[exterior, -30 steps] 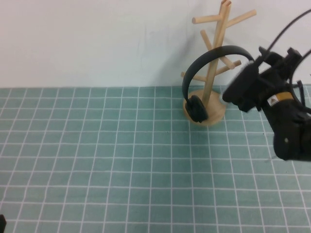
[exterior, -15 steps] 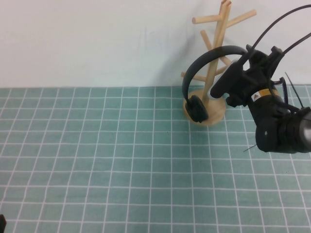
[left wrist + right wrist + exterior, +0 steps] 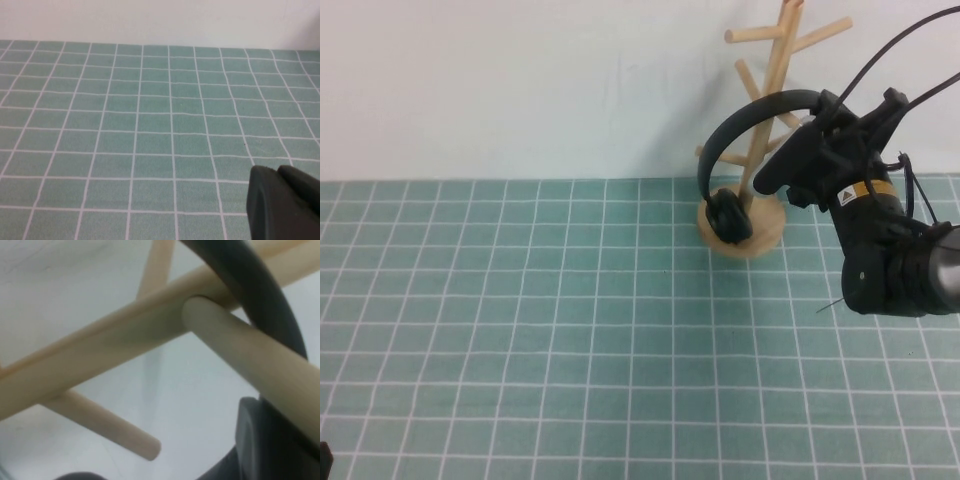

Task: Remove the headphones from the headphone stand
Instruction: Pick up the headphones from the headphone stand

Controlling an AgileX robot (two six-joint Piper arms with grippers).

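The black headphones (image 3: 745, 118) hang on the light wooden headphone stand (image 3: 767, 95) at the back right of the mat. One ear cup (image 3: 726, 216) hangs in front of the stand's disc base (image 3: 763, 238). My right gripper (image 3: 817, 125) is at the right end of the headband and looks shut on it. In the right wrist view the headband (image 3: 260, 285) crosses over a peg (image 3: 250, 350), close to one finger (image 3: 270, 440). The other ear cup is hidden behind the gripper. My left gripper (image 3: 276, 172) is shut and empty, low over the mat.
A green mat with a white grid (image 3: 570, 320) covers the table. A white wall (image 3: 520, 80) stands just behind the stand. The right arm's body (image 3: 900, 260) and its cables hang to the right of the stand.
My right gripper moved left onto the headband's right end. The headphones then rose slightly, and the stand's top shifted a little to the right. The left arm has not moved.
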